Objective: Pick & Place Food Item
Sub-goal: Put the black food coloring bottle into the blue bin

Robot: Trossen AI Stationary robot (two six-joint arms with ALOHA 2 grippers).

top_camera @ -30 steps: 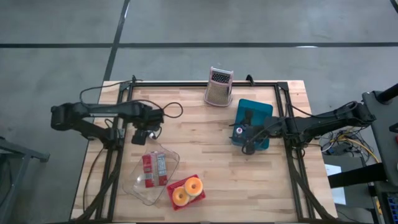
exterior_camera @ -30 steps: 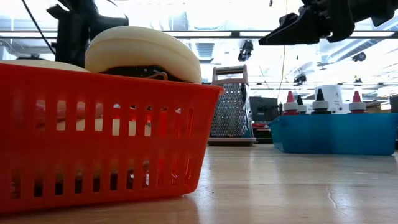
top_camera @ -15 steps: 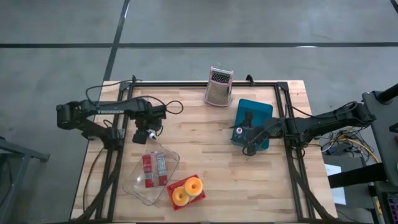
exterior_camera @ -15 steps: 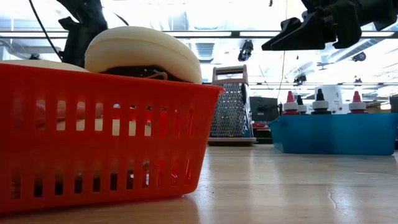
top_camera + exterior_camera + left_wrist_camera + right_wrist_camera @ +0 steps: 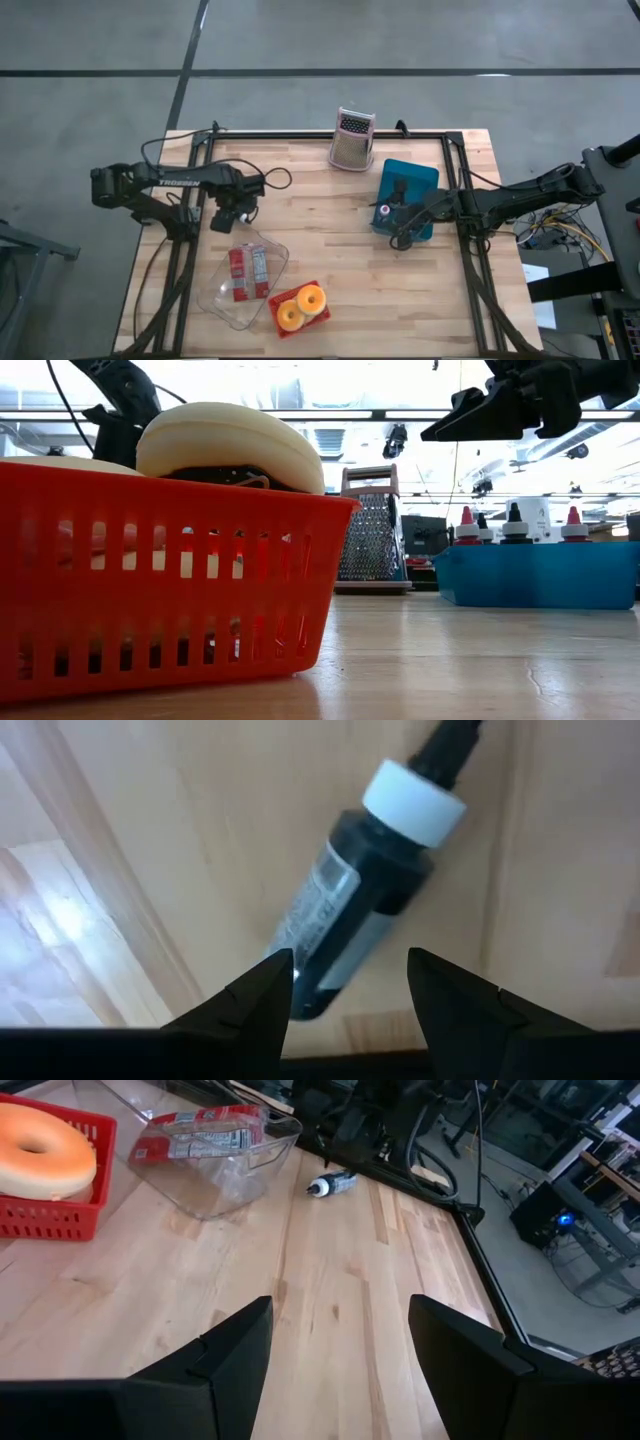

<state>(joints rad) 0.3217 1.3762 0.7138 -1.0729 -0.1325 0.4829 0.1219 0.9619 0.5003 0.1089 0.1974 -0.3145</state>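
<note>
While the left gripper (image 5: 345, 982) hovers with parted, empty fingers just above the small dark white-capped bottle (image 5: 365, 900) lying at the table's left, the right gripper (image 5: 340, 1340) hangs open, empty, over the blue bin (image 5: 420, 175).

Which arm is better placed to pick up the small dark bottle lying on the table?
Left. The left claw hangs open directly over the bottle. The right claw waits across the table over the blue bin.
</note>
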